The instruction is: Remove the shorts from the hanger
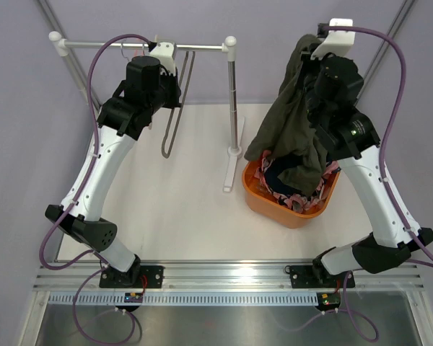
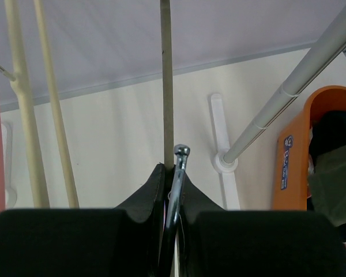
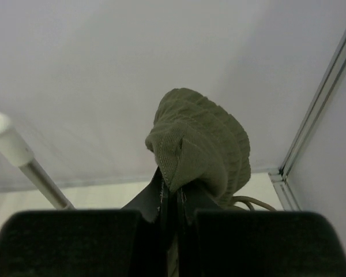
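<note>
Pale lavender walls closed in a white table (image 1: 180, 216), with a rack (image 1: 130, 45) standing at its far left and an orange basket (image 1: 260, 202) to the right of the rack's foot. The left gripper (image 2: 172, 173) was pressed together on the chrome hook (image 2: 180, 151) of a bare hanger (image 1: 175, 115), which dangled close under the rail. Whether the hook rested on the rail could not be told.

At the far right, the right gripper (image 3: 172, 187) was raised high and pinched a small bunched fold of the olive green shorts (image 1: 285, 122). They hung in a long drape, the lower end reaching into the basket. The navy shorts (image 1: 292, 171) and the pink shorts (image 1: 292, 200) already lay inside, so all three garments appeared to be off the hanger and the job looked nearly done.

The main risk was in the drop. The olive cloth bellied out to the left, past the basket's far-left rim, so letting go from that height could have left part of it draped over the rim or spilled on the table. The pinch also took only a little fabric, and a quick move could have pulled it free early. With two garments heaped inside, a third could have slid off the pile. On the left, the hanger was held only by its thin hook and could have swung against the rack's post or twisted out of the grip.
</note>
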### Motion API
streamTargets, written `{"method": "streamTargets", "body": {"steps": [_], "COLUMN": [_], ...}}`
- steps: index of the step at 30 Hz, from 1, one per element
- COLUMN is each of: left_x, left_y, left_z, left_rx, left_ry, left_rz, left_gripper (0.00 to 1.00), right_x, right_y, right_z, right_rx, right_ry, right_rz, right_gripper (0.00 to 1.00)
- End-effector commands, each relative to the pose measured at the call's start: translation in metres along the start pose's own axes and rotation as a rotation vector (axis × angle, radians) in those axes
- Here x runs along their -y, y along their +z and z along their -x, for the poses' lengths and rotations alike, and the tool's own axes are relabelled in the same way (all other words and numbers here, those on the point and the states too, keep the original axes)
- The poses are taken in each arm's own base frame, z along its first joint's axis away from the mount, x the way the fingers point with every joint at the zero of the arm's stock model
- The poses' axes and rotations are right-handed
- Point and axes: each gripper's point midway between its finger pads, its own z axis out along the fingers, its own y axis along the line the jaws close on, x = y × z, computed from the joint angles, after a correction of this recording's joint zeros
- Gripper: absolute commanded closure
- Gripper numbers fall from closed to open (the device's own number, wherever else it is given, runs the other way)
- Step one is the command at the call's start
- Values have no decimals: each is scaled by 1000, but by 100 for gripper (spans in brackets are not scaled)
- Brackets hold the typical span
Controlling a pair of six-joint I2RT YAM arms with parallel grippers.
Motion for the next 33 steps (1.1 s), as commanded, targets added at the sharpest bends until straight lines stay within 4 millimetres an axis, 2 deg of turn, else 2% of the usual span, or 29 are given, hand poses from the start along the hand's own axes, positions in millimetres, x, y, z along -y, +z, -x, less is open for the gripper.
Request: {"method": "streamTargets", "body": {"steps": [1,2,3,5,6,7,8,10,11,13,14,16,17,19,20,22,23,24,25,26,28,31,33], "left_x": [1,1,1,1,1,2,2,2,2,3,3,2,2,3,3,2,2,1,0,0,1,1,0], "left_y": [-24,-24,-25,-25,-25,-25,-24,-23,-22,-22,-22,-25,-25,-26,-26,-25,-25,-24,-24,-24,-24,-26,-27], "left_z": [27,27,27,25,24,24,24,21,21,20,20,22,23,23,23,20,19,17,16,16,15,16,17], "left_rx": [101,100,99,93,90,90,86,79,78,75,75,80,81,79,76,61,57,48,46,44,42,44,43], "left_ry": [-2,-2,-2,2,2,2,3,2,1,3,3,5,5,8,12,23,28,30,34,35,36,36,39], "left_rz": [-24,-24,-26,-28,-27,-30,-32,-34,-34,-35,-37,-35,-36,-40,-41,-39,-37,-33,-29,-29,-32,-40,-43], "left_gripper": [93,93,93,92,92,92,92,92,92,92,92,92,92,92,92,92,92,92,92,92,92,92,91], "right_x": [3,7,5,8,9,11,10,8,7,3,0,-3,-4,-3,-2,2,4,4,5,4,3,1,3], "right_y": [-7,-16,-18,-31,-35,-40,-44,-48,-52,-56,-61,-67,-74,-82,-90,-101,-112,-117,-121,-127,-130,-130,-127], "right_z": [-23,-25,-59,-84,-126,-142,-178,-212,-239,-266,-286,-305,-321,-330,-343,-345,-360,-362,-361,-369,-372,-375,-370], "right_rx": [-33,-37,-114,-177,-265,-296,-363,-430,-489,-547,-590,-628,-661,-680,-706,-706,-730,-729,-720,-737,-749,-760,-741], "right_ry": [116,179,171,241,212,217,219,230,213,238,241,275,281,316,319,373,385,407,447,456,469,456,453], "right_rz": [18,13,4,-15,-37,-50,-73,-92,-94,-104,-87,-88,-78,-86,-83,-92,-92,-89,-91,-78,-75,-72,-75], "right_gripper": [100,100,100,100,100,100,100,100,100,100,100,100,100,99,99,96,94,91,84,83,82,74,75]}}
